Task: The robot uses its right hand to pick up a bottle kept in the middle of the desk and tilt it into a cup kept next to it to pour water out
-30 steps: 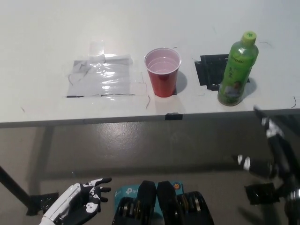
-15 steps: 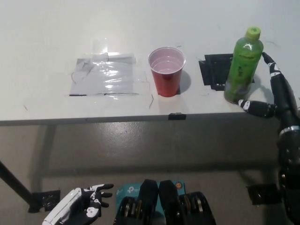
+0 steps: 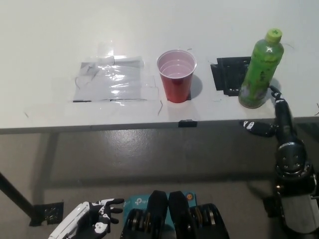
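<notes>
A green bottle with a yellow-green cap stands upright on the white desk, at its right. Left of it is a red cup, upright, with a pale inside. My black right hand is raised at the desk's front edge, just below and right of the bottle's base. It is open, with one finger reaching up beside the base and the thumb pointing left. It holds nothing. The white left hand rests low at the bottom left, fingers apart.
A clear plastic sheet is taped flat to the desk left of the cup. A black patch lies under and behind the bottle. A small black clip sits on the desk's front edge. Grey floor lies below.
The right hand moved forward to beside the bottle, then dropped a little to the front edge. The view shifted slightly. The bottle shifted slightly right; the cup stays put.
</notes>
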Motion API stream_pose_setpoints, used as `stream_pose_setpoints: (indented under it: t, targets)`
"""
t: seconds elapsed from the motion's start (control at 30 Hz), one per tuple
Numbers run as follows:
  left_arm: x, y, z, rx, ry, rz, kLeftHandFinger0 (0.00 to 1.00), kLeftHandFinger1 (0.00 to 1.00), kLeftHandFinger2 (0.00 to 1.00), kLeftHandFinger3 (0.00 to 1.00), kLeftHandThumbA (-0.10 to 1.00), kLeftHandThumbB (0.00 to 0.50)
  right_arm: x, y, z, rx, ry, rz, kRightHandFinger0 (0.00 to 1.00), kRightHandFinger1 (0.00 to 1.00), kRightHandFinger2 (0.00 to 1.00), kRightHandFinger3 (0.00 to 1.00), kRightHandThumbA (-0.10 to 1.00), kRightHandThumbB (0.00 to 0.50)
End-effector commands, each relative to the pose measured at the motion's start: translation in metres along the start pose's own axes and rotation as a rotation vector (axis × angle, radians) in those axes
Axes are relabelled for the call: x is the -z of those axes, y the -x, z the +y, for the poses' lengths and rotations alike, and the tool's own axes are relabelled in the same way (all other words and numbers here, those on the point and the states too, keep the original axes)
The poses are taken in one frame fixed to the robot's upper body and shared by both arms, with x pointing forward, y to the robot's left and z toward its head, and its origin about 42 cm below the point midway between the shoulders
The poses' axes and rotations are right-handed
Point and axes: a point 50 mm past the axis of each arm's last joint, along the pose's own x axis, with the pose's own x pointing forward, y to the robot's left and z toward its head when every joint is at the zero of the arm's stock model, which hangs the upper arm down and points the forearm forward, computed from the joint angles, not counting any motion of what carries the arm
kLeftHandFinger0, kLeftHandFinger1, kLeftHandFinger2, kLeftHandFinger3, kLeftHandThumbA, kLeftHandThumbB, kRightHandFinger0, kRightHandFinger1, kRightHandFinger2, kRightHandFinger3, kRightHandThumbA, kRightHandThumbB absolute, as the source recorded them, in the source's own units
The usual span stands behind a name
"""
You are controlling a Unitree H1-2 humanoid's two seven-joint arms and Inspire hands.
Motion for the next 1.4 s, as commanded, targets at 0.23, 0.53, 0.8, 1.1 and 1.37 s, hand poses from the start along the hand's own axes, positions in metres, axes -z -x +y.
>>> stream_pose_setpoints:
  t: [0.23, 0.53, 0.8, 1.1, 1.37]
  targets:
    - [-0.005, 0.001, -0.004, 0.077, -0.014, -0.029, 0.82, 0.83, 0.85, 0.97, 0.98, 0.197, -0.082, -0.01, 0.003, 0.045, -0.012, -0.15, 1.0, 1.0, 1.0, 1.0, 0.81, 0.5]
    - [-0.004, 0.005, -0.004, 0.081, -0.014, -0.025, 0.84, 0.84, 0.86, 1.0, 1.0, 0.247, -0.103, -0.021, -0.029, 0.099, -0.007, -0.185, 1.0, 1.0, 1.0, 1.0, 0.77, 0.5]
    - [-0.002, 0.007, -0.006, 0.092, -0.021, -0.022, 0.84, 0.85, 0.88, 1.0, 1.0, 0.268, -0.104, -0.022, -0.036, 0.104, 0.037, -0.19, 1.0, 1.0, 1.0, 1.0, 0.74, 0.5]
    - [-0.003, 0.004, -0.009, 0.131, -0.031, -0.015, 0.86, 0.86, 0.89, 1.0, 1.0, 0.266, -0.103, -0.02, -0.019, 0.077, 0.048, -0.182, 1.0, 1.0, 1.0, 1.0, 0.72, 0.5]
    - [0.003, 0.007, -0.011, 0.124, -0.025, -0.015, 0.85, 0.85, 0.88, 1.0, 1.0, 0.336, -0.099, -0.022, -0.008, 0.054, 0.064, -0.171, 1.0, 1.0, 1.0, 1.0, 0.75, 0.5]
